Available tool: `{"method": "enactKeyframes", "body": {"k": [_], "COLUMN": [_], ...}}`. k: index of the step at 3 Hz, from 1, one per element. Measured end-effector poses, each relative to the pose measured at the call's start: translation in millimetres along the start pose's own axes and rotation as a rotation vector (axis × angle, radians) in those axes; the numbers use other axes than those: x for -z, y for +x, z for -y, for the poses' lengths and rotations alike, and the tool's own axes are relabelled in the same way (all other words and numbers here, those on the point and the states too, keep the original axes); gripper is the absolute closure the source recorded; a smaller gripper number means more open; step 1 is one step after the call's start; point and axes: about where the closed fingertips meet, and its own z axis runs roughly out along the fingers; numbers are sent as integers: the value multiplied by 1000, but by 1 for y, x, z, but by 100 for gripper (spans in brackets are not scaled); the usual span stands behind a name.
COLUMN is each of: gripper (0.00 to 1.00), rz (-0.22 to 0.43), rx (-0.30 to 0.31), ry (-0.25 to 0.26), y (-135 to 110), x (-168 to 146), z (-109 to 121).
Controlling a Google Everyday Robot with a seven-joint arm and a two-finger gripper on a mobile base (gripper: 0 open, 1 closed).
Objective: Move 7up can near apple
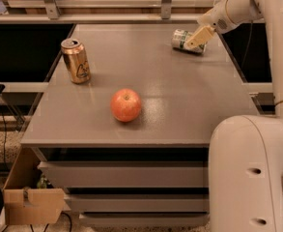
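The 7up can [182, 40], white-silver with a green band, lies on its side at the far right of the grey table [179, 110]. My gripper [195, 39] reaches in from the upper right and is open over the can's right end; one tan finger [199, 35] lies across it. The apple [126, 105], red-orange, sits near the table's front middle, well to the left of and nearer than the can.
A gold-bronze can [76, 60] stands upright at the table's left side. My white arm and base [252, 173] fill the right foreground. A rail with metal posts [49, 1] runs behind the table. A cardboard box [32, 206] sits on the floor at lower left.
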Motion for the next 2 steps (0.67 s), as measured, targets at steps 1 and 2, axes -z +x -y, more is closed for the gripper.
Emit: {"method": "enactKeyframes", "body": {"k": [1, 2], "gripper": [0, 0], "rz": [-6, -14], "rx": [-2, -7], "ry": [-28, -48], "y": [-1, 0], "x": [5, 6], "z": [-7, -12]}}
